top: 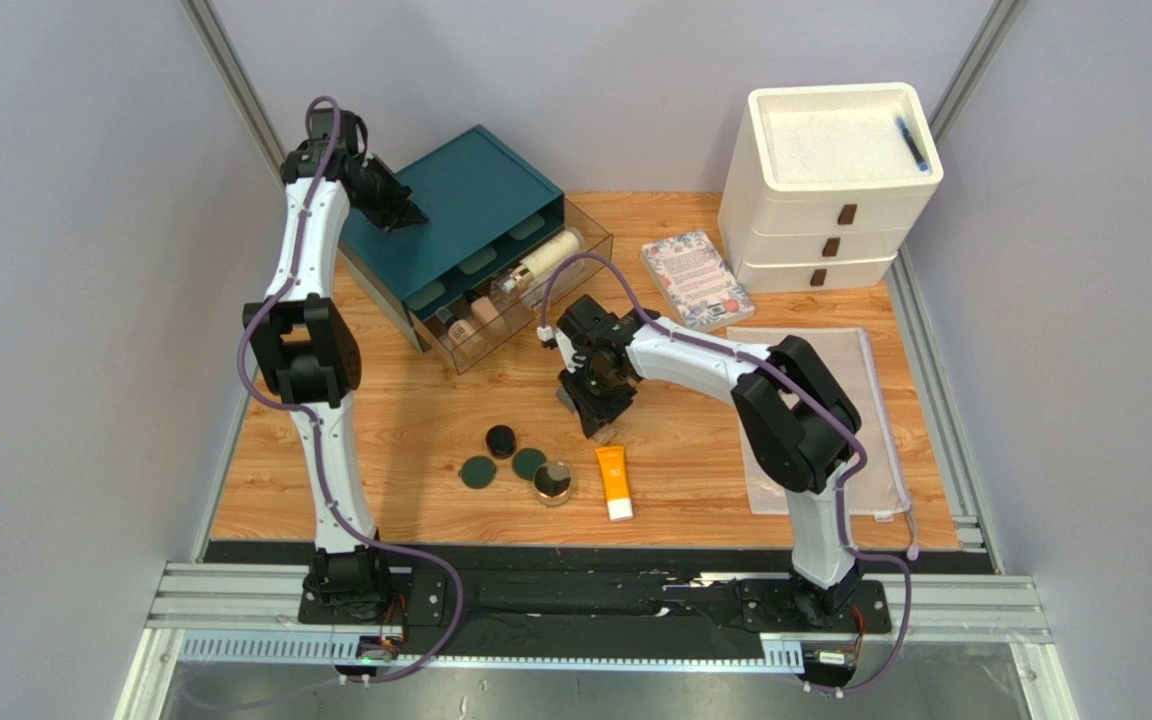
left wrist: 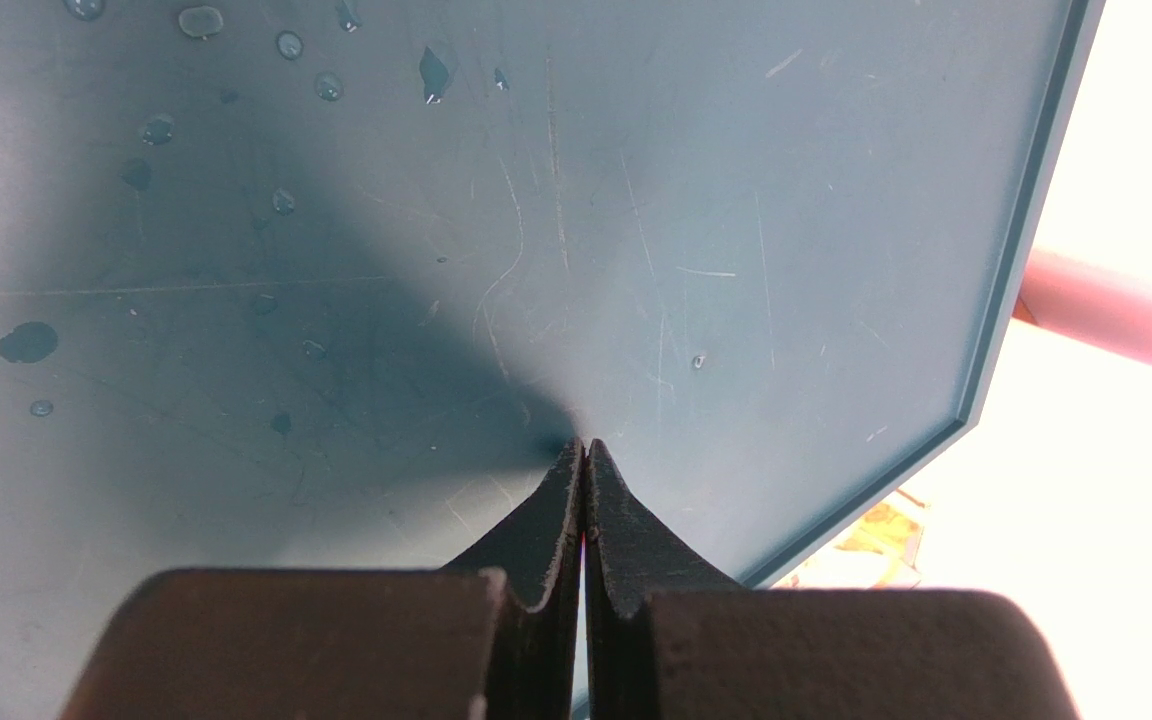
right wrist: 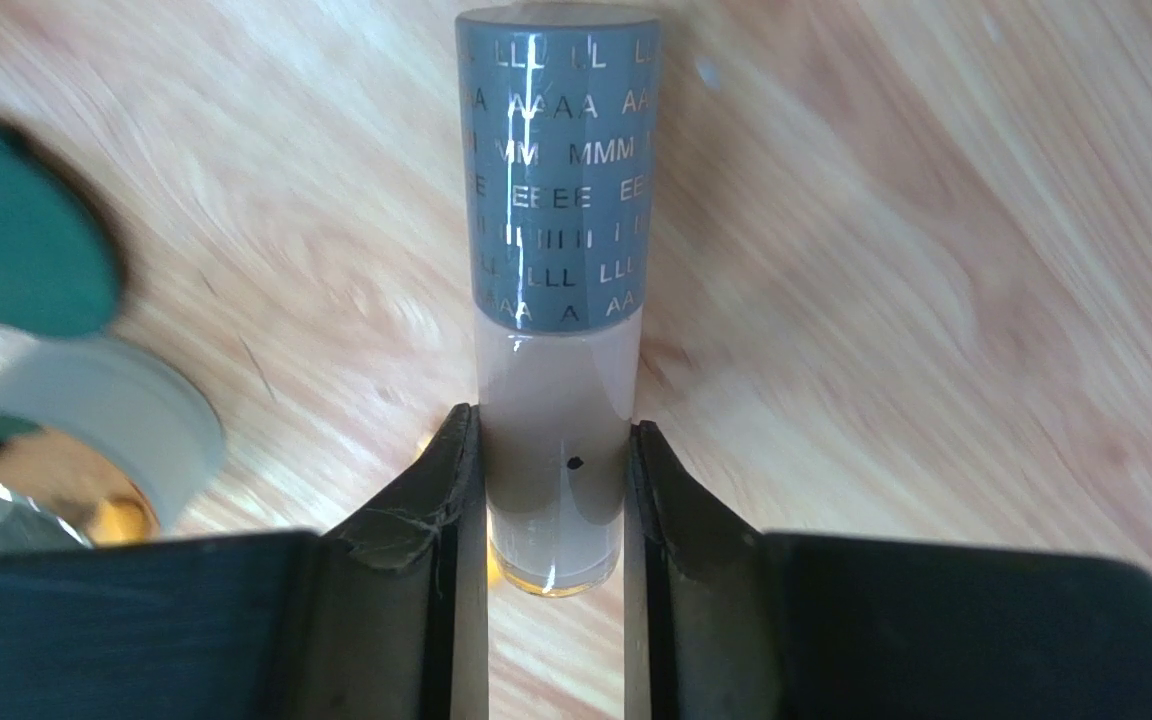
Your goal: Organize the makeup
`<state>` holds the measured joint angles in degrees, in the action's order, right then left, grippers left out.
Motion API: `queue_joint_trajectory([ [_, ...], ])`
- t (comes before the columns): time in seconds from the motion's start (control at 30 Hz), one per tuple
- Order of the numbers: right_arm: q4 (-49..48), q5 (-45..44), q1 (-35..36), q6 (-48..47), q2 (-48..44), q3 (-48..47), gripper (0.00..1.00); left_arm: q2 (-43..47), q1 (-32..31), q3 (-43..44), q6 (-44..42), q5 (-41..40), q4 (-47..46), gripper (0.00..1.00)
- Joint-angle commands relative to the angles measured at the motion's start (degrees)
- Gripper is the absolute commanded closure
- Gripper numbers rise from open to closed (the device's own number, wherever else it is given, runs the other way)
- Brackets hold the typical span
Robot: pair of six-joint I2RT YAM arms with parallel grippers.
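Observation:
In the right wrist view, a beige bottle with a grey lettered cap lies on the wooden table. My right gripper is shut on its lower body, one finger pressed to each side. From above, that gripper sits low over the table centre and hides the bottle's middle. Nearby lie a black compact, two green compacts, a gold jar and an orange white-capped tube. More bottles fill the clear drawer. My left gripper is shut and empty, tips on the teal organiser's top.
The teal organiser stands at the back left with its clear drawer pulled out. A white drawer unit stands back right, with a patterned booklet beside it. A mesh pouch lies under my right arm.

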<state>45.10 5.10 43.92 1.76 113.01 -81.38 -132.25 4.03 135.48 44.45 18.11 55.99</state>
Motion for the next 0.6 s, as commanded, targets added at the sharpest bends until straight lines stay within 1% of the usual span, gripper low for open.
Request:
queue_joint_trajectory([
  [0.0,0.34,-2.82,-0.33,-2.97,-11.82,0.18,1.0,-5.13,-0.96,-3.99,-3.05,-3.78,10.81,1.0],
  [0.07,-0.62,-0.63,-1.73,-2.64,-14.04,-0.96,1.0,-4.78,-0.87,-4.61,-3.14,-3.87,10.72,1.0],
  [0.1,-0.63,2.51,-2.43,-2.38,-15.44,-3.06,1.0,-4.69,-0.87,-5.31,-3.05,-3.78,10.55,1.0],
  [0.17,-1.07,5.17,-4.44,0.17,-15.89,-5.7,1.0,-4.16,-0.96,-6.1,-3.14,-3.69,10.2,1.0],
  [0.2,-0.98,7.88,-5.24,0.96,-15.89,-9.28,1.0,-3.99,-0.96,-6.71,-3.22,-3.69,10.02,1.0],
  [0.3,-1.42,13.16,-8.58,5.44,-13.7,-16.68,1.0,-3.55,-0.96,-6.81,-3.4,-4.22,10.02,1.0],
  [0.33,-2.55,14.74,-10.5,9.01,-11.87,-18.44,1.0,-3.55,-0.87,-6.81,-3.49,-4.31,10.11,1.0],
  [0.43,-5.53,20.46,-13.67,14.92,-8.34,-24.67,1.0,-3.28,-0.96,-6.72,-3.49,-4.66,10.11,1.0],
  [0.47,-5.81,21.95,-14.12,18.16,-5.72,-26.18,1.0,-3.28,-0.96,-6.72,-3.58,-4.84,10.19,1.0],
  [0.5,-6.16,22.84,-14.82,19.58,-4.39,-29.59,1.0,-3.11,-0.96,-6.63,-3.66,-4.92,10.2,1.0],
  [0.53,-6.86,23.63,-15.26,21.08,-3.25,-31.01,1.0,-3.11,-1.04,-6.72,-3.58,-5.01,10.37,1.0],
  [0.57,-7.57,25.2,-15.7,25.44,-0.8,-32.25,1.0,-3.02,-0.96,-6.72,-3.66,-5.36,10.46,1.0],
])
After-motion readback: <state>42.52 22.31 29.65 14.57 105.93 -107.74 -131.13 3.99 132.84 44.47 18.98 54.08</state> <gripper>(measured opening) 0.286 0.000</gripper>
